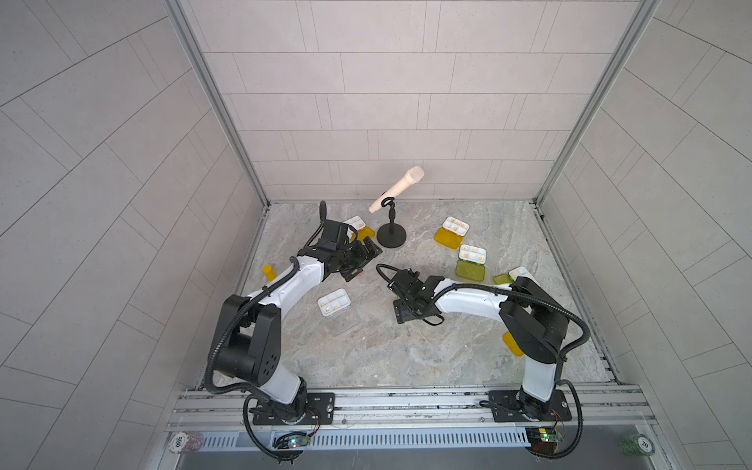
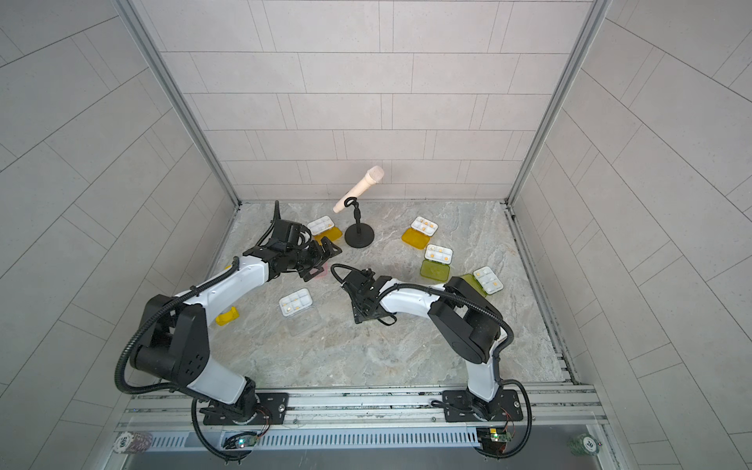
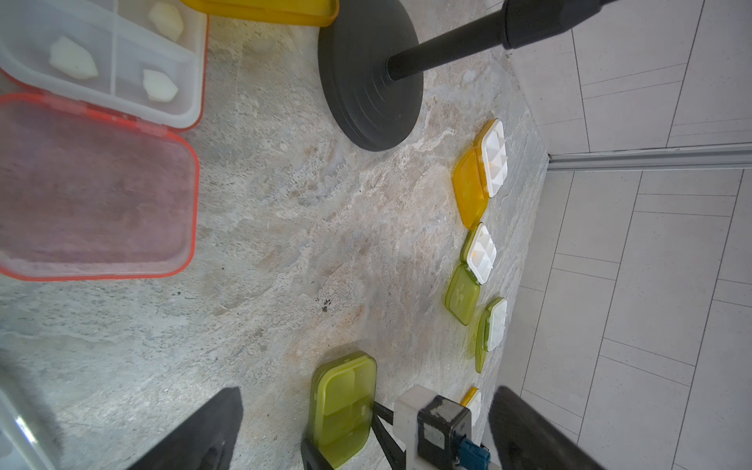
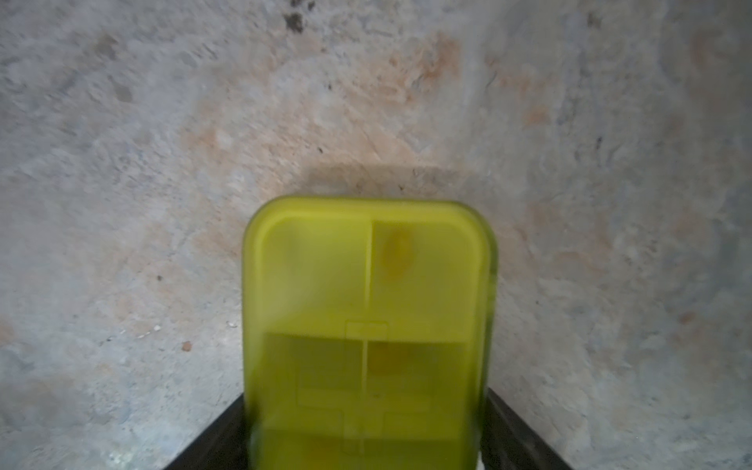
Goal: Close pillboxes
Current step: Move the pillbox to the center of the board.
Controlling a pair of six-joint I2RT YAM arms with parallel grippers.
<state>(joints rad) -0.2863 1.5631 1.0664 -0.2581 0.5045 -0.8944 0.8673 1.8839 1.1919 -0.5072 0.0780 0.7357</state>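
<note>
Green box, lid down, mid-table, clamped by its sides in right gripper; left gripper jaws wide apart, empty, beside open pink box; risk: unlatched lid may spring up on release, or box drag with lifting jaws

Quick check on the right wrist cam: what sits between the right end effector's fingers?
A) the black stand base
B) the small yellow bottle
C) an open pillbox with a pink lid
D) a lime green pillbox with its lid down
D: the right wrist view shows a lime green pillbox flanked by the right end effector. Its translucent lid lies flat over the compartments.
</note>
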